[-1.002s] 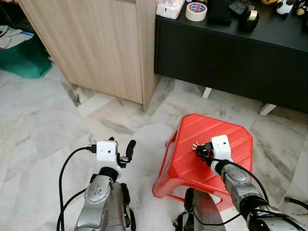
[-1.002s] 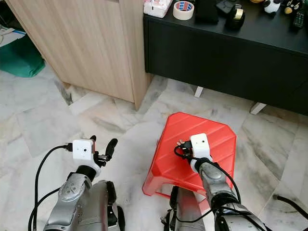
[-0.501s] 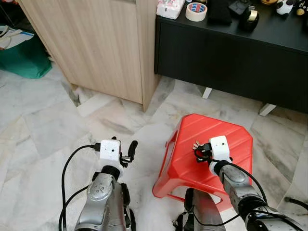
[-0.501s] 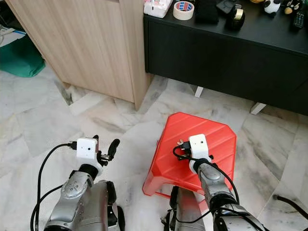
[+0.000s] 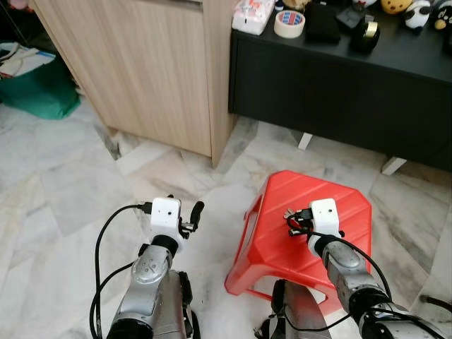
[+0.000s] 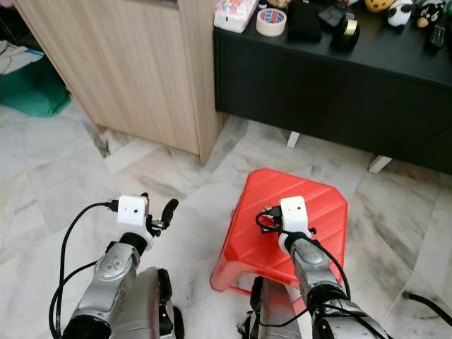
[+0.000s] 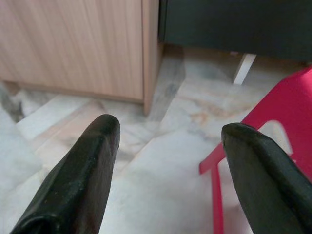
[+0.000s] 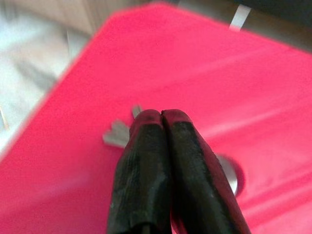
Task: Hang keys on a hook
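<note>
Landmark is the red plastic stool (image 5: 311,222) sitting on the marble floor (image 5: 63,205). The right gripper (image 5: 293,220) is over the stool's seat, towards the side facing the left arm, with its jaws pressed together on the keys (image 8: 117,132). In the right wrist view the two black fingers (image 8: 146,161) meet at the tips, w/ a silvery key end poking out beside them and a round metal bit showing on the other side, all right above the red seat. From the head cam the keys look like a small dark/metal bunch at the gripper's tip; can't tell if they touch the seat or are just held over it.

The left gripper (image 5: 189,217) is off to the stool's left, over bare floor, near the stool but not touching it. Its jaws are wide apart w/ nothing between them. The left wrist view looks past the fingers at the floor, the stool's edge and a wood panel.

Beyond the stool is a low black cabinet (image 5: 339,92), and a light wood cabinet (image 5: 141,70) stands just left of that. On the black cabinet's top: a tape roll (image 5: 289,22), a white pack (image 5: 252,14) and a few other small things I can't make out. Far left of the stool there's something green (image 5: 39,92) on the floor.
</note>
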Robot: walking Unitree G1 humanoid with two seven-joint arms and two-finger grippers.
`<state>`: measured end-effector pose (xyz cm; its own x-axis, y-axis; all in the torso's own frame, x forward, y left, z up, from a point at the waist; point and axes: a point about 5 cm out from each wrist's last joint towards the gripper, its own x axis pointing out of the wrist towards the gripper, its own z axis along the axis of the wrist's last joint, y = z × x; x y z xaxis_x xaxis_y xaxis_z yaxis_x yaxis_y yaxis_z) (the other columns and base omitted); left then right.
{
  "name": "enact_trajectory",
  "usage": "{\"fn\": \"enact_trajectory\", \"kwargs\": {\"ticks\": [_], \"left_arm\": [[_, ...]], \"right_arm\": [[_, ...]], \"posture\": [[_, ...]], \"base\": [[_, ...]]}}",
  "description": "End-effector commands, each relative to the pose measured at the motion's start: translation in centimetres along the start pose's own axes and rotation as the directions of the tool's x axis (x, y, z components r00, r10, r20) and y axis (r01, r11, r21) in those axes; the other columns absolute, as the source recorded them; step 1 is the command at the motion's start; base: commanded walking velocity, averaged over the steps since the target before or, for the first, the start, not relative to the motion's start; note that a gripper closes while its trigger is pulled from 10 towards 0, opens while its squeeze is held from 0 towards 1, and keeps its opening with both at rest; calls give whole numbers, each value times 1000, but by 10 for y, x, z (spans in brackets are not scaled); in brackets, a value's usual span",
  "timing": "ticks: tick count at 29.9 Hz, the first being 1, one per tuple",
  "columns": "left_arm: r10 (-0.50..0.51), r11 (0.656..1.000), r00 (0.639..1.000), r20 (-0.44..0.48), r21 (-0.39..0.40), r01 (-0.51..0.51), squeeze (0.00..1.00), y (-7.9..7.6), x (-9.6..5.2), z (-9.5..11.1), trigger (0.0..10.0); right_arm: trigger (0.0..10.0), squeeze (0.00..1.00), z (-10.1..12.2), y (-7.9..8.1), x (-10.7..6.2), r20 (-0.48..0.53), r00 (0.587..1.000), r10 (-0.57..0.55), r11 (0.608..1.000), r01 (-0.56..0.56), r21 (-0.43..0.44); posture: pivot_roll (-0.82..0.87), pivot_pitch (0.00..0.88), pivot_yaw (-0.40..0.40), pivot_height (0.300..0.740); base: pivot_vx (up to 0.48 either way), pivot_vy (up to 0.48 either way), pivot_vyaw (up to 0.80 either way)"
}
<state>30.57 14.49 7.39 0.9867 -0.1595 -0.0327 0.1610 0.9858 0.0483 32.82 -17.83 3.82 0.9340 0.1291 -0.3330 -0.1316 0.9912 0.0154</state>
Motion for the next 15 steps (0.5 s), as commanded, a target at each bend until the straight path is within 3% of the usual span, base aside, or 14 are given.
{"fn": "enact_trajectory", "kwargs": {"ticks": [1, 4, 7, 9, 12, 14, 15], "left_arm": [[5, 1000, 1000, -28, 20, -4, 0, 4, -2, -8, 10000], [6, 999, 997, -72, 51, -2, 0, 14, 0, -16, 10000], [11, 998, 996, -85, 62, -6, 0, 19, 1, -18, 10000], [13, 997, 995, -102, 76, -5, 0, 25, 1, -20, 10000], [12, 996, 994, -111, 87, -2, 0, 28, 1, -21, 10000], [14, 995, 991, -132, 99, -1, 0, 30, 0, -26, 10000], [23, 994, 987, -157, 106, -7, 0, 35, -1, -31, 10000]], "right_arm": [[0, 0, 0, 1, -1, 31, 999, -9, 999, 8, 43], [0, 0, 6, 1, -2, 94, 995, -40, 986, 25, 163], [0, 0, 7, 3, -3, 128, 991, -43, 976, 14, 217], [0, 0, 5, 4, -5, 136, 990, -49, 942, 1, 336], [0, 0, 1, 6, -7, 134, 990, -54, 927, 0, 375], [0, 0, -5, 8, -11, 129, 991, -47, 943, 1, 332], [10000, 0, -11, 9, -14, 110, 993, -45, 959, 13, 282]], "posture": [[15, 98, -17, 601], [8, 64, -2, 601], [8, 50, 6, 601], [6, 29, 16, 601], [2, 24, 22, 601], [-7, 14, 33, 601], [-19, 6, 45, 601]], "base": [[0, 0, 0], [0, 0, 0], [0, 0, 0], [0, 0, 0], [0, 0, 0], [0, 0, 0], [0, 0, 0]]}}
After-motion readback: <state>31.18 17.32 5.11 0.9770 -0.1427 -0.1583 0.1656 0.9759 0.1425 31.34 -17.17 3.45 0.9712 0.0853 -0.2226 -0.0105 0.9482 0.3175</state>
